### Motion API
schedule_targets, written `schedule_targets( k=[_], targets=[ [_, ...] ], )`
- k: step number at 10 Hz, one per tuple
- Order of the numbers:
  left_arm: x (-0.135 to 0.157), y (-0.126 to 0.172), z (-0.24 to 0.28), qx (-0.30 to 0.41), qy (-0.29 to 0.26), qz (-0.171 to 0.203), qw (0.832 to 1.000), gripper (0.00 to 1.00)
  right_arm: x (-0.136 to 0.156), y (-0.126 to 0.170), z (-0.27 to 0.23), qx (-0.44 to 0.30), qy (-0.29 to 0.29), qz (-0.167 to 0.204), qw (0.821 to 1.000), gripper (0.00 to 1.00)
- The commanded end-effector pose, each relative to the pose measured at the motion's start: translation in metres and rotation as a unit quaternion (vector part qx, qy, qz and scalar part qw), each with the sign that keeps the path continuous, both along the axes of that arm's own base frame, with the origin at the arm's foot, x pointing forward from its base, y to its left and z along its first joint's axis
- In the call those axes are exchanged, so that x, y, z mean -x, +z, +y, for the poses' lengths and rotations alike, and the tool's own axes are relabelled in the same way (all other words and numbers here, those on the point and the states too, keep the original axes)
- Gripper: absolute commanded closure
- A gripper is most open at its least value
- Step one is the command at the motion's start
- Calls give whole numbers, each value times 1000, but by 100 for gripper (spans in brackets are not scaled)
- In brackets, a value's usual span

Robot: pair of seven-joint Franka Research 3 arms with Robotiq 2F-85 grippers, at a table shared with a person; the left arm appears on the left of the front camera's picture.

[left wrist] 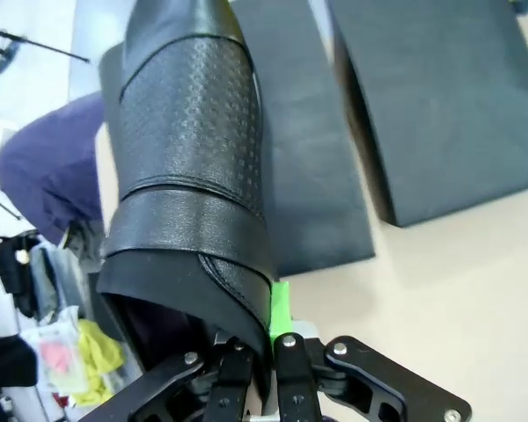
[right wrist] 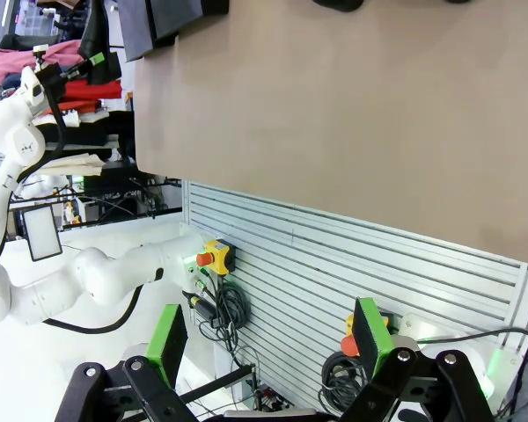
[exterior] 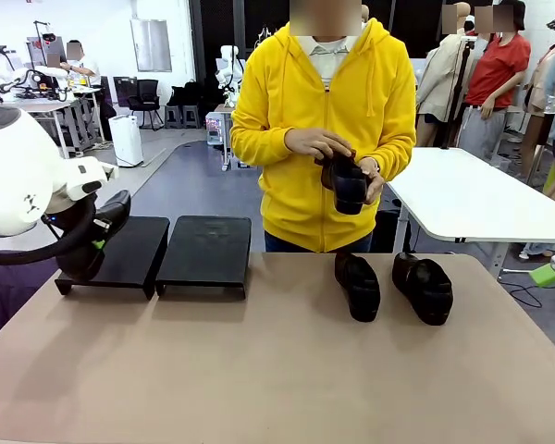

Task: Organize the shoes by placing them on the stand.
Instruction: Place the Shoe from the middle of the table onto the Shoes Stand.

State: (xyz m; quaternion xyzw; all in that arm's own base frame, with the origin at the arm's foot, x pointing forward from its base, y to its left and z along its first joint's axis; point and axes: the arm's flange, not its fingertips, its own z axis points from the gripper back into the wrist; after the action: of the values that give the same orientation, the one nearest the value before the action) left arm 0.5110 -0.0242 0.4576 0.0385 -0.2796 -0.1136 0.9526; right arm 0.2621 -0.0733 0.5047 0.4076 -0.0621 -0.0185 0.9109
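**Shoes on the way to the stand.** A person (exterior: 324, 102) in a yellow hoodie stands at the far side of the shared tan table (exterior: 259, 370). Both hands hold one black loafer (exterior: 345, 183) at waist height.

The stand is two matte black sloped pieces set side by side at the table's far left, the left platform (exterior: 134, 242) and the right platform (exterior: 206, 250).

Well to the right of them, the middle loafer (exterior: 358, 286) and the outer loafer (exterior: 424, 288) lie side by side on the tabletop. Their long axes run from my side toward the person.

My left gripper (left wrist: 262, 352) is clamped tight on the leather rim of the carried loafer (left wrist: 189, 158). That shoe's long axis runs straight out along my fingers, toe away from the wrist. In the front view it hangs at the left platform's outer edge, and I cannot tell whether it touches.

The platform lies just beside the shoe, toward the table's middle. I judge the placing needs a short carry inward and a turn to bring the sole down.

My left arm is the nearer one to the stand. My right gripper (right wrist: 268, 338) hangs off the table's right side with its jaws spread wide and empty, closer to the two loafers on the tabletop.

Up close the carried loafer is slightly glossy. It has a perforated panel over the front and a smooth band across the instep.
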Motion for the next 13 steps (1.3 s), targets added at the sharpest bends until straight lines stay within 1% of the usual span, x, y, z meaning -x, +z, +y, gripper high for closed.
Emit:
schedule_targets(
  k=[1,2,3,4,6,8,9,12,13],
  targets=[
    [-27,-7,5,-31,42,-25,998,100,0,0,-5,2,10,-9,1000,0],
    [-36,-14,7,-49,63,-21,997,100,0,0,-5,2,10,-9,1000,0],
    [-42,-20,7,-46,57,-13,997,100,0,0,-5,2,10,-9,1000,0],
    [-48,-27,9,-57,70,-3,996,100,0,0,-5,2,10,-9,1000,0],
    [-54,-35,8,-51,57,-8,997,100,0,0,-5,2,10,-9,1000,0],
    [-60,-39,8,-58,60,-10,996,100,0,0,-5,2,10,-9,1000,0],
    [-61,-39,10,-69,69,-20,995,100,0,0,-5,2,10,-9,1000,0],
    [-66,-45,14,-60,64,-17,996,100,0,0,-5,2,10,-9,1000,0],
    [-66,-45,13,-56,61,-10,997,53,0,0,-5,2,10,-9,1000,0]
  ],
)
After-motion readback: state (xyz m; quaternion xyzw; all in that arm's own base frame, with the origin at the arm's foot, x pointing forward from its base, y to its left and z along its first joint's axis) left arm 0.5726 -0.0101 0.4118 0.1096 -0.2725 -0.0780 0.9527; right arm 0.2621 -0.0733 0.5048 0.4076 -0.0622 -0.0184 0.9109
